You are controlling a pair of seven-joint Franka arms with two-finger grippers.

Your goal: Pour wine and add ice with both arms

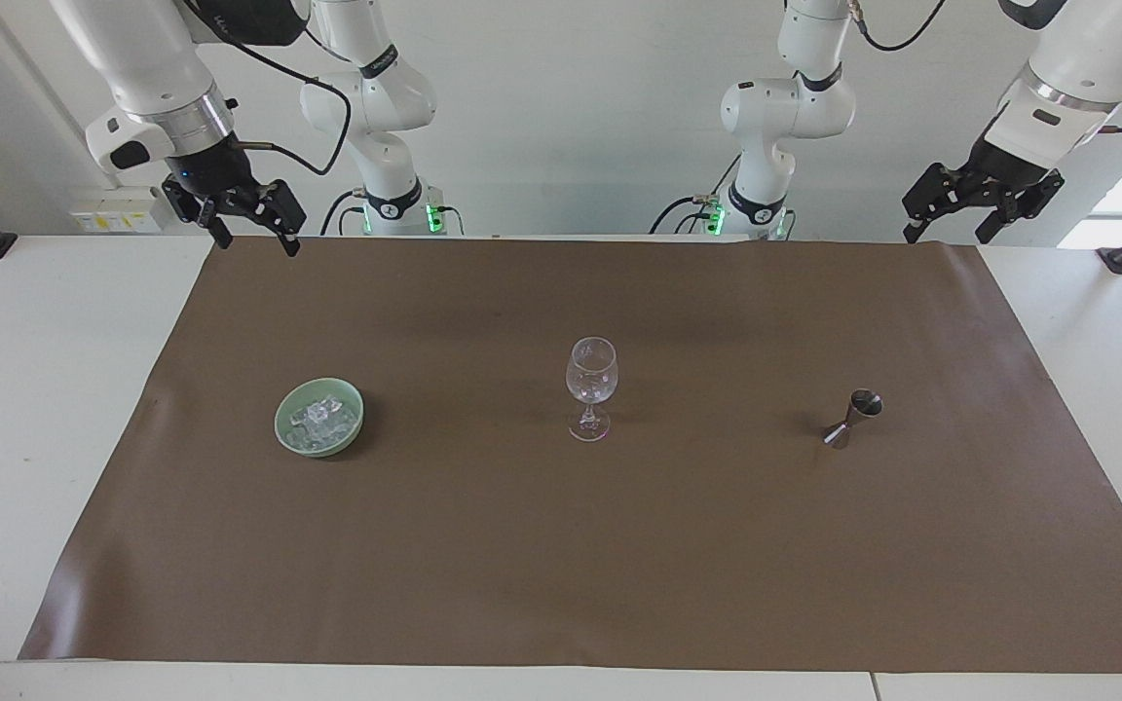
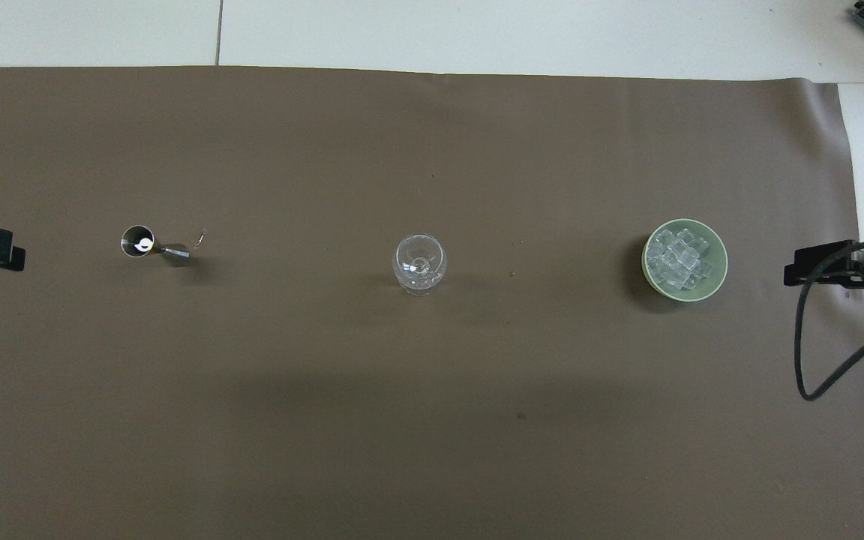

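The ice (image 1: 320, 417) is seen as a small pile of clear, glassy, irregular cubes heaped in a pale green bowl (image 1: 286, 413), which is set upright on the brown mat (image 1: 561, 545) toward the right arm's end of the table. A clear stemmed wine glass (image 1: 591, 380) is stood upright at the mat's middle. A small metal jigger (image 1: 853, 417) is placed toward the left arm's end, upright.

Both arms raised, wrists angled down toward the brown mat (image 1: 561, 545). Right gripper (image 1: 254, 239) hangs over the mat about midway along the right arm's end, fingers spread, nothing held. Left gripper (image 1: 946, 232) hangs about midway along the left arm's end, fingers likewise apart and empty.
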